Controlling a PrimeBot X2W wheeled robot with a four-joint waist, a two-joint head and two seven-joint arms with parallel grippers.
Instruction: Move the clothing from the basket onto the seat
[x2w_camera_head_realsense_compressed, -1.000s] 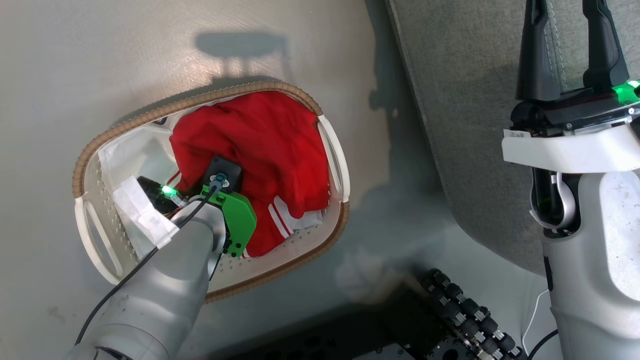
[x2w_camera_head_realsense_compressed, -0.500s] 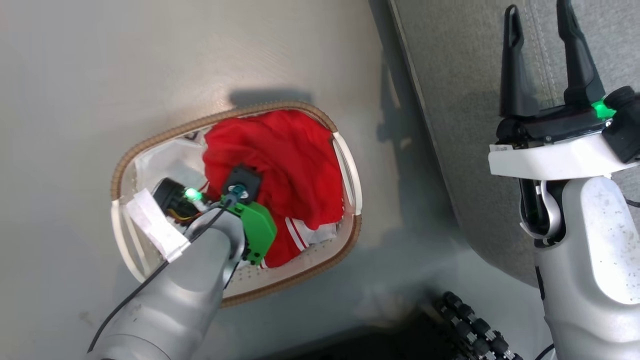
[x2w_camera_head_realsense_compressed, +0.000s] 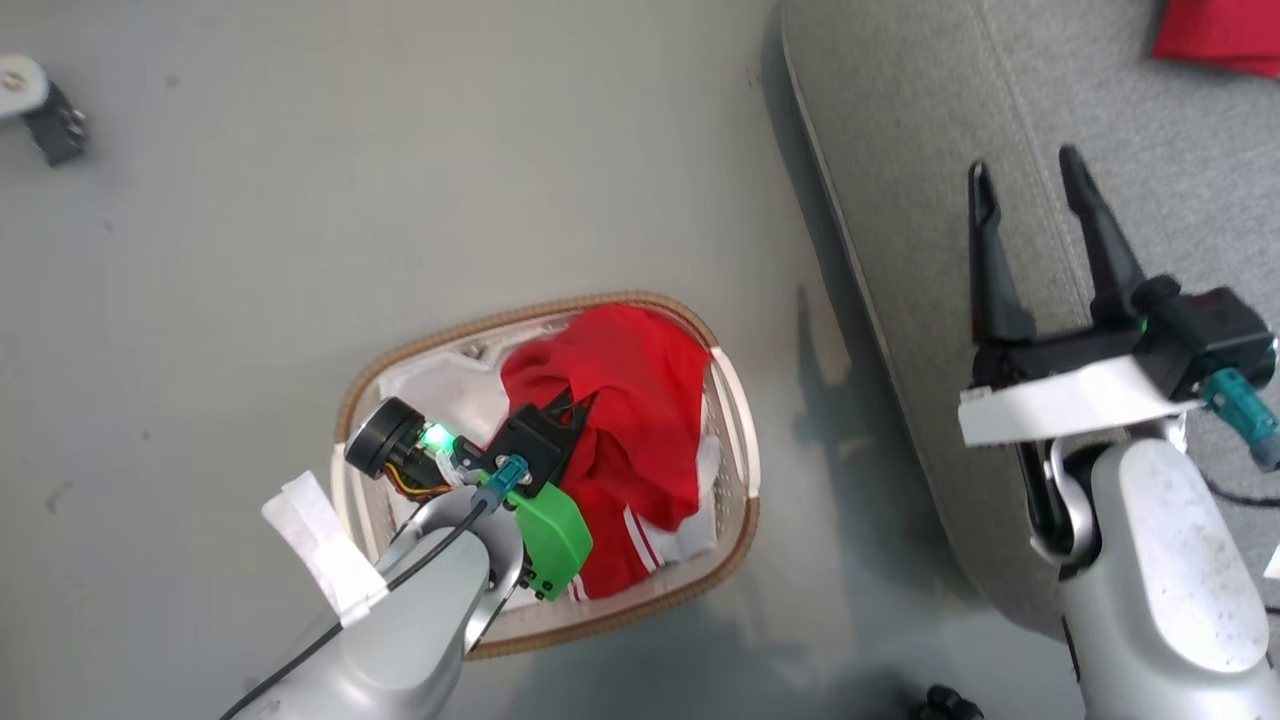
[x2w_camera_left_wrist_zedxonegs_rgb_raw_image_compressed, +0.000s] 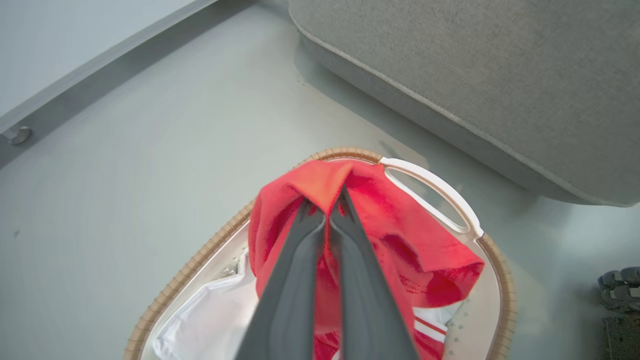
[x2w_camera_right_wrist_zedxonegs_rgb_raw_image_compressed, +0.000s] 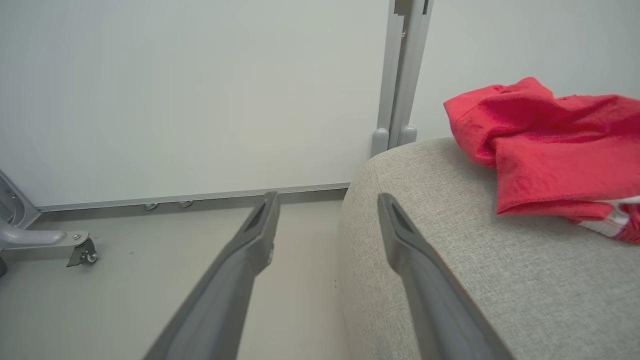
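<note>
A red garment (x2w_camera_head_realsense_compressed: 640, 420) with white stripes lies bunched in the oval basket (x2w_camera_head_realsense_compressed: 735, 390) on the floor. My left gripper (x2w_camera_head_realsense_compressed: 575, 405) is shut on a fold of it; in the left wrist view that red garment (x2w_camera_left_wrist_zedxonegs_rgb_raw_image_compressed: 400, 220) rises in a peak at my left gripper (x2w_camera_left_wrist_zedxonegs_rgb_raw_image_compressed: 325, 200), above the basket (x2w_camera_left_wrist_zedxonegs_rgb_raw_image_compressed: 500, 280). A second red garment (x2w_camera_head_realsense_compressed: 1215, 35) lies on the grey seat (x2w_camera_head_realsense_compressed: 900, 130) at the far right, and the right wrist view shows this garment (x2w_camera_right_wrist_zedxonegs_rgb_raw_image_compressed: 555, 155) on the seat (x2w_camera_right_wrist_zedxonegs_rgb_raw_image_compressed: 450, 260). My right gripper (x2w_camera_head_realsense_compressed: 1025, 170) hangs open over the seat's edge, empty.
A white liner cloth (x2w_camera_left_wrist_zedxonegs_rgb_raw_image_compressed: 210, 320) lies in the basket's bottom. A caster foot (x2w_camera_head_realsense_compressed: 45, 110) stands on the floor at the far left. The right wrist view shows a white wall with a metal post (x2w_camera_right_wrist_zedxonegs_rgb_raw_image_compressed: 402, 70) behind the seat.
The head camera has risen, so everything shows smaller and lower. My left gripper has shut on the red garment and lifted a fold. The right gripper stays open.
</note>
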